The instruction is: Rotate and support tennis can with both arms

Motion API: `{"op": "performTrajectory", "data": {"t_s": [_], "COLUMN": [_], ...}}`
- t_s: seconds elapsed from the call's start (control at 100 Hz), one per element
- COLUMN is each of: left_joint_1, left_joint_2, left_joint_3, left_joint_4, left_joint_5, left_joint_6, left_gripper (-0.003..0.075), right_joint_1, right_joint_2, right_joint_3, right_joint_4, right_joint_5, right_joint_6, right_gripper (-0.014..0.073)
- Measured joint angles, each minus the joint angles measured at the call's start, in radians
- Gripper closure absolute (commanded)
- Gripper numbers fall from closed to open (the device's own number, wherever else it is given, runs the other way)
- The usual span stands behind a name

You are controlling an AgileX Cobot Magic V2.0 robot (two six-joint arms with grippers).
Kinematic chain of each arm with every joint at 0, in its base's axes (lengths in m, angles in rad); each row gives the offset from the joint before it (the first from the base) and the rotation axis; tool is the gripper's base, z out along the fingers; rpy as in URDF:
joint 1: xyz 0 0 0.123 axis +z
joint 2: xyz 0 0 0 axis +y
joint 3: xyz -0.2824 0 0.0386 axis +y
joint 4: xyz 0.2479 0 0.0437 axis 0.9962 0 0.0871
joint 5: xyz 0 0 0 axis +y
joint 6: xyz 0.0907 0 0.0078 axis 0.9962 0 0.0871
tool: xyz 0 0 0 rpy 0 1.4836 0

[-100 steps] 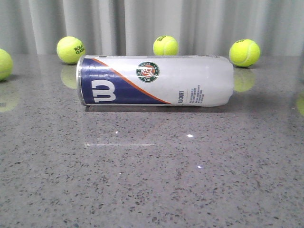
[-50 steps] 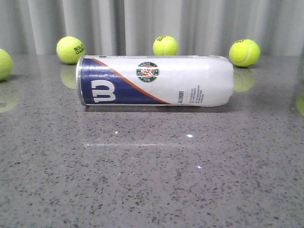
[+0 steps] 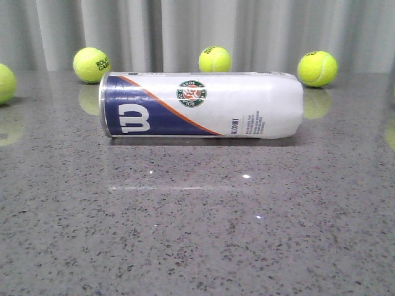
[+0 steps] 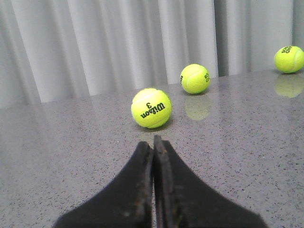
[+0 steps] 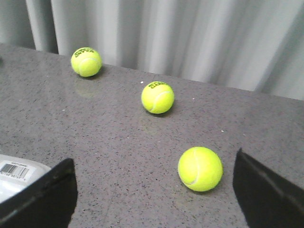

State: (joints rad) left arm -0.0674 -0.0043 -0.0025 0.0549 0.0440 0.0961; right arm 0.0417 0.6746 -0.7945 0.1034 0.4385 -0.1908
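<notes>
Front view: even, diffuse overhead light, bright. Polished granite tabletop mirrors small light specks at centre, faint pale streak below tennis can; soft dark shadow along can's lower edge. Tennis balls reflect dimly in tabletop at upper part of frame. Left wrist view: ball sharp, closed left gripper at bottom slightly soft. Right wrist view: curtain softly blurred, finger edges at bottom corners dark, featureless.

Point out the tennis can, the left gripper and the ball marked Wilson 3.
tennis can (image 3: 200,104): front view, middle of its label, beside the round badge.
left gripper (image 4: 153,140): left wrist view, tips of the shut fingers.
Wilson 3 ball (image 4: 151,108): left wrist view, on its printed face.
</notes>
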Motion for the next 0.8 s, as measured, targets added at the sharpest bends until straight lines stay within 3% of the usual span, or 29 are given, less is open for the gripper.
{"op": "performTrajectory", "data": {"t_s": [0.29, 0.36, 0.45, 0.69, 0.72, 0.8], "left_joint_1": [0.0, 0.0, 0.0, 0.0, 0.0, 0.0], "left_joint_2": [0.0, 0.0, 0.0, 0.0, 0.0, 0.0], "left_joint_3": [0.0, 0.0, 0.0, 0.0, 0.0, 0.0], "left_joint_4": [0.0, 0.0, 0.0, 0.0, 0.0, 0.0], "left_joint_5": [0.0, 0.0, 0.0, 0.0, 0.0, 0.0], "left_joint_6": [0.0, 0.0, 0.0, 0.0, 0.0, 0.0], "left_gripper": [0.0741, 0.0741, 0.0741, 0.0741, 0.0741, 0.0741], "right_joint_1": [-0.011, -0.011, -0.011, -0.011, -0.011, -0.011], "right_joint_2": [-0.261, -0.307, -0.349, -0.36, -0.36, -0.36], "right_joint_3": [0.287, 0.326, 0.354, 0.367, 0.367, 0.367], "right_joint_4": [0.01, 0.016, 0.02, 0.022, 0.022, 0.023], "right_joint_5": [-0.116, -0.144, -0.177, -0.2, -0.2, -0.2], "right_joint_6": [0.012, 0.012, 0.013, 0.013, 0.013, 0.014], "right_gripper": [-0.0054, -0.0016, 0.0106, 0.0629, 0.0671, 0.0664]}}
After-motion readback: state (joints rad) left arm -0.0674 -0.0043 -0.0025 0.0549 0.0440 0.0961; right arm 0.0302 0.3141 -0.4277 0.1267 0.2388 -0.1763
